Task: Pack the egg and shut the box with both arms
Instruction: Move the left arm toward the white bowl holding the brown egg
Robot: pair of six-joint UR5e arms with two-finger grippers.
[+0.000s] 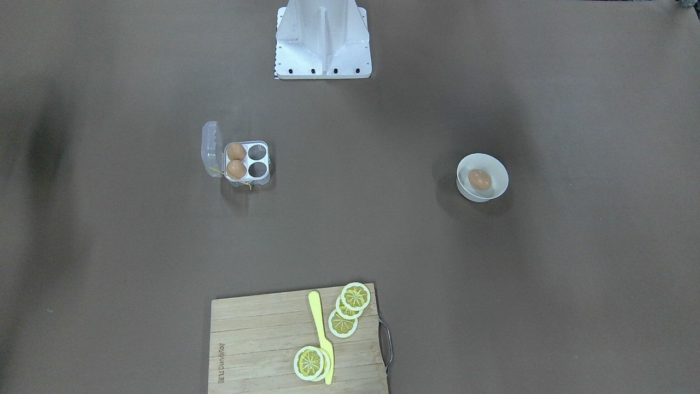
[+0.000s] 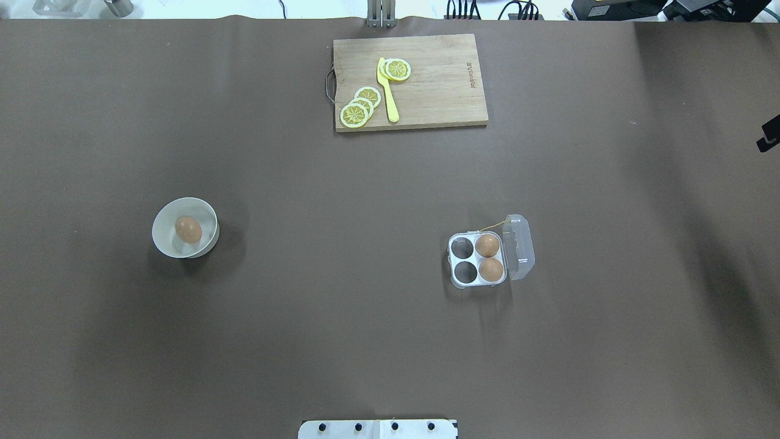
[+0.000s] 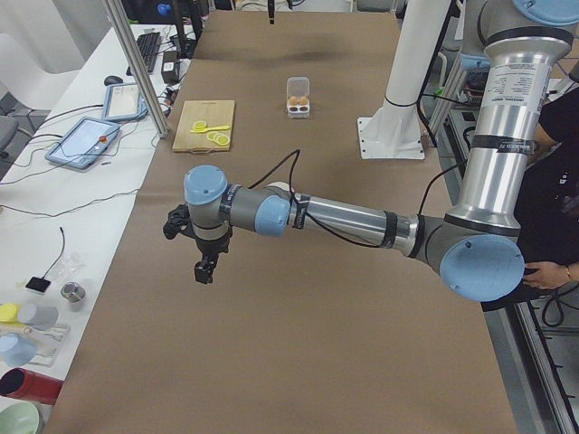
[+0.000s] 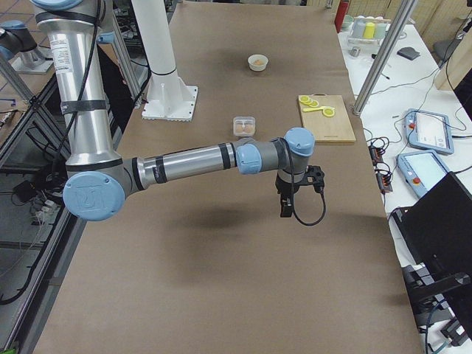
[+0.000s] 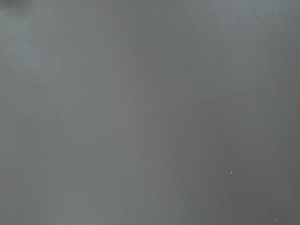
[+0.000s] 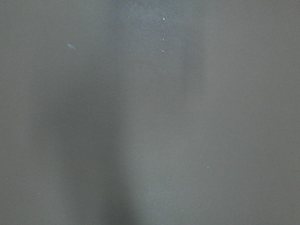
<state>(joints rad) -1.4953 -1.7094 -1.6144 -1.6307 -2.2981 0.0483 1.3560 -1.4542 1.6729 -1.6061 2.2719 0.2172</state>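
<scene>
Overhead exterior places the small orange-brown egg [image 2: 188,229], in its round white bowl [image 2: 163,246], inward from the nearer left end effector [image 3: 204,269], whose spread I cannot tell.

Seen from overhead, the egg [image 2: 187,229], small, smooth and orange-brown, lay in a white bowl [image 2: 166,245] at 9 o'clock from the table's middle. The box [image 2: 476,258] sat well apart from it, near 4 o'clock. Its clear lid [image 2: 519,247] was swung open on the tray's 3 o'clock side. Two matching eggs [image 2: 487,246] filled the cells nearest the lid, and the two 9 o'clock cells stood empty. The left gripper [image 3: 204,269] and right gripper [image 4: 285,209] hung fingers-down above the table's opposite ends; their finger spacing could not be judged.
</scene>
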